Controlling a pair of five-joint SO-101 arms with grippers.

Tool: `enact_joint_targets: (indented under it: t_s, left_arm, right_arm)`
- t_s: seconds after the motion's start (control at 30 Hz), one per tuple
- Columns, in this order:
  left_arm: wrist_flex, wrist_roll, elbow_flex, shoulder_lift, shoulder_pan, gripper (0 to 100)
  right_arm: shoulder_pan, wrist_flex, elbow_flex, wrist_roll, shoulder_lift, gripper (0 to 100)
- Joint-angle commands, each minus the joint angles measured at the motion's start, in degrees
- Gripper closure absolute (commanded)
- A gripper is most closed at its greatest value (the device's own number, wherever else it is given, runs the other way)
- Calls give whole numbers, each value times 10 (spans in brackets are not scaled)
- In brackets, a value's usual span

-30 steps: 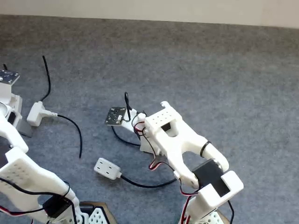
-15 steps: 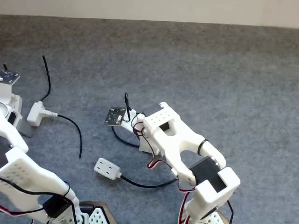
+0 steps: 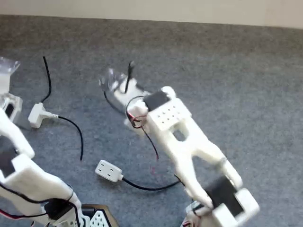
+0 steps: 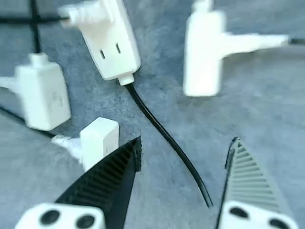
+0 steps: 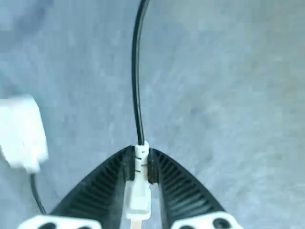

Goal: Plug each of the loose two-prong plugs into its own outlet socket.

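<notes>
Nearest the arms' bases in the high view, a white rectangular outlet socket block (image 3: pixel 108 171) lies flat on the grey carpet-textured worktop (image 3: pixel 246 75). Its thin black cord (image 3: pixel 147 187) trails towards the right arm (image 3: pixel 189 142). The left arm (image 3: pixel 28 179) stands at the near left corner. Farther out on the left, a white moulded two-prong plug (image 3: pixel 37 115) lies well apart from the socket block, and its own black lead (image 3: pixel 81 142) curves back towards the near edge. The right arm stretches out over the middle of the worktop, and its far end is too blurred to read.

In the left wrist view, the left arm's jaws stand apart above the worktop, and a black cable (image 4: pixel 167 138) lies in the gap seen between them. Just beside the tip of the black jaw lies a small white plug body (image 4: pixel 99 140), with a larger white block-shaped plug (image 4: pixel 42 95) near it. Beyond these, the cable ends at a white socket piece with two narrow slots (image 4: pixel 112 43). Another white shape (image 4: pixel 204 52) lies beyond the pale jaw, too blurred to name.

In the right wrist view, the right arm's jaws are clamped on a slim white plug (image 5: pixel 138 191), their tips closed around its ribbed collar. Its black wire (image 5: pixel 137 71) runs straight away over the worktop. A blurred white block (image 5: pixel 21 138) lies off to one side.
</notes>
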State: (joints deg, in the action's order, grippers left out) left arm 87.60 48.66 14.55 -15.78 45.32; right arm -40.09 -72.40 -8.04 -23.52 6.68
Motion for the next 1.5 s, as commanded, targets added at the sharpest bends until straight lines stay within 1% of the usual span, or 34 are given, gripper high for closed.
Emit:
enact_joint_targets:
  t_s: [0.0, 0.1, 0.2, 0.27, 0.37, 0.47, 0.57, 0.67, 0.77, 0.87, 0.93, 1.07, 1.2, 1.27, 1.4, 1.47]
  left_arm:
    - [68, -35, 65, 107, -55, 708]
    - [69, -55, 54, 183, -82, 707]
    - [67, -59, 0, 276, -122, 705]
    - [56, -59, -63, 349, -150, 705]
    - [-14, -72, -202, 475, -196, 704]
    - [-109, -114, -369, 623, -249, 704]
    - [-164, -159, -518, 772, -317, 704]
    - [-164, -215, -621, 895, -398, 704]
    - [-164, -265, -698, 988, -477, 692]
    - [-164, -337, -747, 1060, -519, 639]
    - [-165, -371, -770, 1103, -541, 614]
    - [-165, -374, -802, 1164, -545, 598]
    - [-171, -374, -846, 1198, -544, 599]
    - [-192, -373, -869, 1198, -541, 599]
    - [-263, -368, -919, 1196, -490, 600]
    - [-277, -361, -931, 1196, -471, 600]
  right_arm:
    - [-7, 51, 6, 128, 159, 993]
    - [5, 144, -86, 200, 222, 993]
    - [23, 251, -200, 258, 281, 993]
    - [44, 309, -273, 278, 311, 993]
    - [64, 369, -355, 291, 337, 993]
    - [63, 385, -378, 290, 339, 993]
    - [63, 385, -381, 291, 340, 993]
    - [58, 385, -382, 291, 343, 993]
    - [25, 373, -382, 291, 344, 994]
    - [-7, 346, -380, 305, 345, 994]
    - [-21, 332, -381, 319, 345, 994]
    - [-53, 324, -381, 323, 349, 994]
    - [-95, 322, -382, 324, 384, 994]
    - [-101, 315, -383, 324, 400, 994]
    - [-100, 281, -378, 323, 410, 994]
    - [-100, 272, -378, 321, 410, 994]
